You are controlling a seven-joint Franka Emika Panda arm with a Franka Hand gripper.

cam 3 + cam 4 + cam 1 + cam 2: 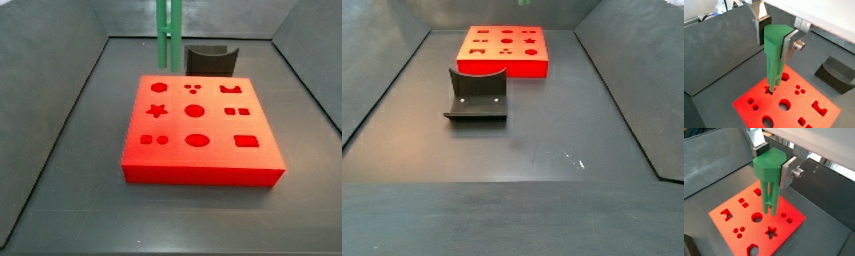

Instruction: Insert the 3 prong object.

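Observation:
My gripper (774, 42) is shut on the thick head of the 3 prong object (773, 65), a long bright green bar. It hangs upright with its prongs pointing down. It shows in both wrist views (769, 183). The gripper (774, 160) holds it above the red slab (784, 102) with shaped cut-outs, and the prong tips hang clear of the slab's top. In a side view only the bar's shaft (167, 35) shows, coming down from the top edge behind the slab (201, 125). The gripper itself is out of view there.
The dark fixture (210, 60) stands on the floor just behind the slab, and it also shows in a side view (476, 95) and a wrist view (836, 74). Grey sloped walls (74, 90) enclose the dark floor (543, 150) on all sides.

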